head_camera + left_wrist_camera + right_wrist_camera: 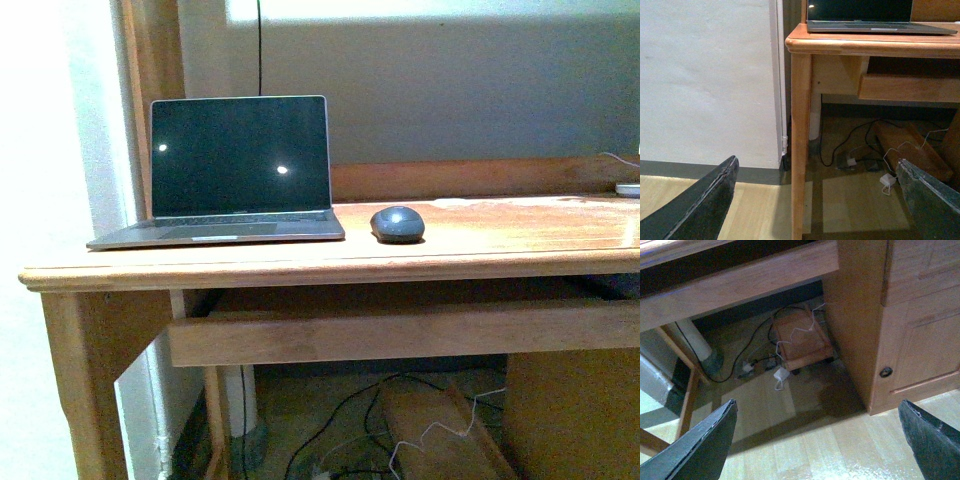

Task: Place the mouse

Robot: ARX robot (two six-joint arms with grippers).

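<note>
We found the mouse [397,224] on the wooden desk [480,240], just right of the open laptop [235,170], with both grippers hanging before the desk. The left gripper [817,200] had its fingers apart and empty; the right gripper [820,440] likewise. Cables [747,347] lay on the floor beneath. The mouse looked dark grey, domed and oval.

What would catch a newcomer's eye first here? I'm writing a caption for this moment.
An open laptop with a dark screen stands at the left end of the wooden desk. The mouse sits just to its right. Both grippers hang open, in front of the desk.
</note>
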